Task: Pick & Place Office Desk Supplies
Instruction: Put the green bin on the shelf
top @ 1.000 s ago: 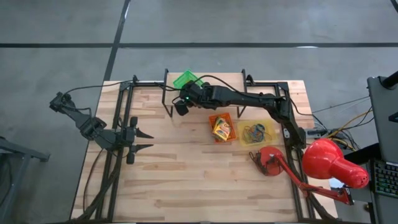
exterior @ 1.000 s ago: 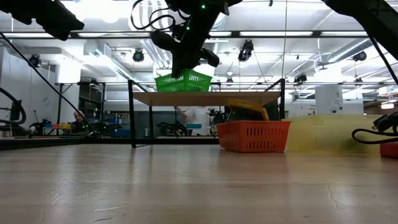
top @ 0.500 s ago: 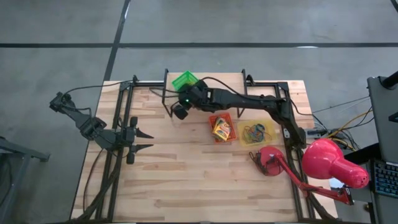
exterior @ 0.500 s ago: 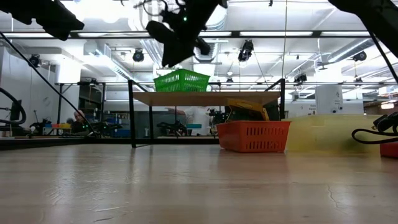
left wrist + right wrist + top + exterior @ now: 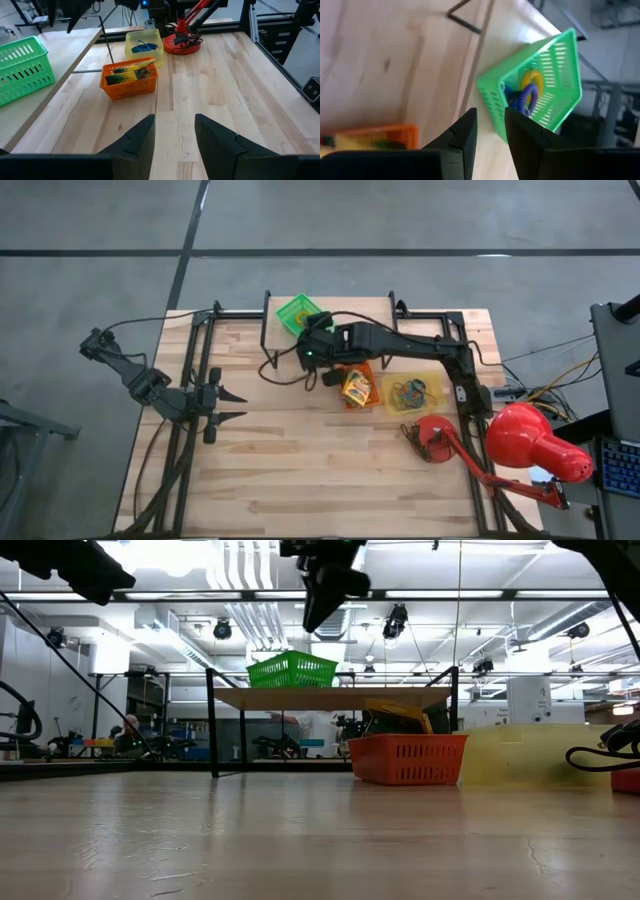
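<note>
Left end effector rests at the worktop's left edge, fingers apart, empty. Green tray on the far shelf holds coiled bands. Right end effector hovers between it and the orange tray — fingers parted, nothing held. Boxes sit in the orange tray; rubber bands in the yellow tray.

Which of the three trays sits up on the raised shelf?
The green tray. It stands on the shelf at the table's far edge, while the orange tray and yellow tray rest on the tabletop.
</note>
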Controlling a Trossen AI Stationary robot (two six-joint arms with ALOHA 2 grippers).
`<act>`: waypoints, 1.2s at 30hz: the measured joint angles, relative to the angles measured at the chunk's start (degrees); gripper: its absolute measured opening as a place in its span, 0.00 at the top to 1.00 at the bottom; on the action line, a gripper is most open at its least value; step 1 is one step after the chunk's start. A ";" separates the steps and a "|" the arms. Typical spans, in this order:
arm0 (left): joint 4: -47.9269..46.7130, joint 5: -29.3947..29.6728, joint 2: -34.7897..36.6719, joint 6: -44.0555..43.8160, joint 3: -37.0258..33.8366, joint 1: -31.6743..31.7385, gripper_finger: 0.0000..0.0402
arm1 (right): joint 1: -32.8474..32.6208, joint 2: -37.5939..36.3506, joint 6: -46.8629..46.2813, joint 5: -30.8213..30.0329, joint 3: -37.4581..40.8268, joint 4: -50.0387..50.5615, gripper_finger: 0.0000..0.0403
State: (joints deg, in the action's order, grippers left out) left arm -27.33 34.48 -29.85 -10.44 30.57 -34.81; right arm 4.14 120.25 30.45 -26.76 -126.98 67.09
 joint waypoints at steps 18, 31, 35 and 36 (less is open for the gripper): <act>0.02 0.00 0.00 0.01 0.00 0.01 0.65 | 8.94 -0.35 13.27 15.07 -2.82 3.04 0.76; 0.02 0.01 0.00 0.00 0.00 0.00 0.65 | 10.33 -0.30 13.47 16.95 -1.60 2.45 0.76; 0.02 -0.01 0.00 0.00 0.00 0.02 0.65 | 10.43 -0.28 13.66 16.98 0.45 0.94 0.76; 0.02 -0.01 0.00 0.00 0.00 0.00 0.65 | 10.52 -0.26 13.66 16.98 0.89 0.80 0.76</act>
State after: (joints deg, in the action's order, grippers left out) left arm -27.31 34.48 -29.85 -10.44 30.57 -34.81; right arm 14.66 119.98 44.12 -9.78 -126.09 67.89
